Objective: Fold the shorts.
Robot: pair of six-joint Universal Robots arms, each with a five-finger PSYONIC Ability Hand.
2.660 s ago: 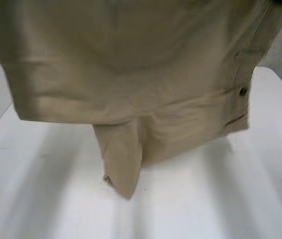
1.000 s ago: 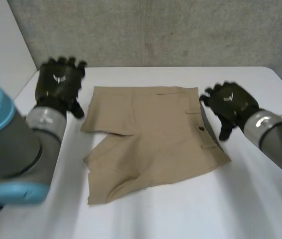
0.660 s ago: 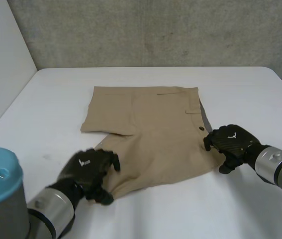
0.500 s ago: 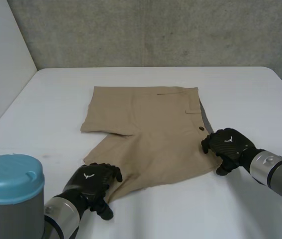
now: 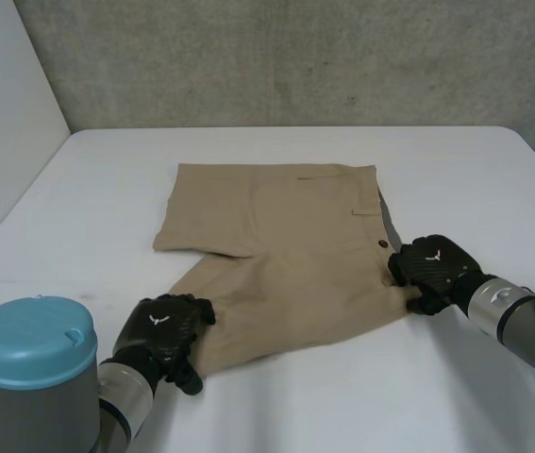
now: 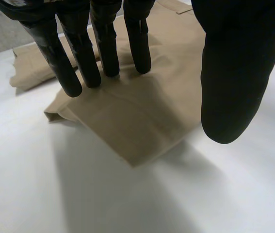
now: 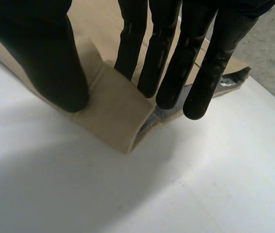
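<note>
The shorts [image 5: 286, 255] lie flat in the middle of the worktop [image 5: 69, 226], with the legs toward its left edge and the waistband and button [image 5: 381, 243] toward its right edge. My left robot hand [image 5: 163, 332] is on the hem corner [image 6: 137, 145] of the leg nearest the near edge. Its fingers [image 6: 105, 43] are straight with the tips pressing the cloth, and its thumb [image 6: 234, 73] stands apart over bare worktop, so nothing is clamped. My right robot hand [image 5: 432, 269] is on the near waistband corner [image 7: 113, 121]. Its fingertips [image 7: 159, 43] are behind the raised cloth and its thumb [image 7: 45, 53] is on the other side, so this hand has the cloth between them. The step in hand appears to be securing both near corners for a fold toward the far edge. To do it well, I should slide my left thumb under the cloth edge and close it against the fingers, and take every layer at the waistband corner, where the layers gape slightly. I should grip both corners before lifting. I should then raise both together and only high enough to clear the cloth beneath. Both hands should travel at the same rate so the near edge runs straight between them. The likely faults are a one-layer pinch, or one hand leading and skewing the crease.
</note>
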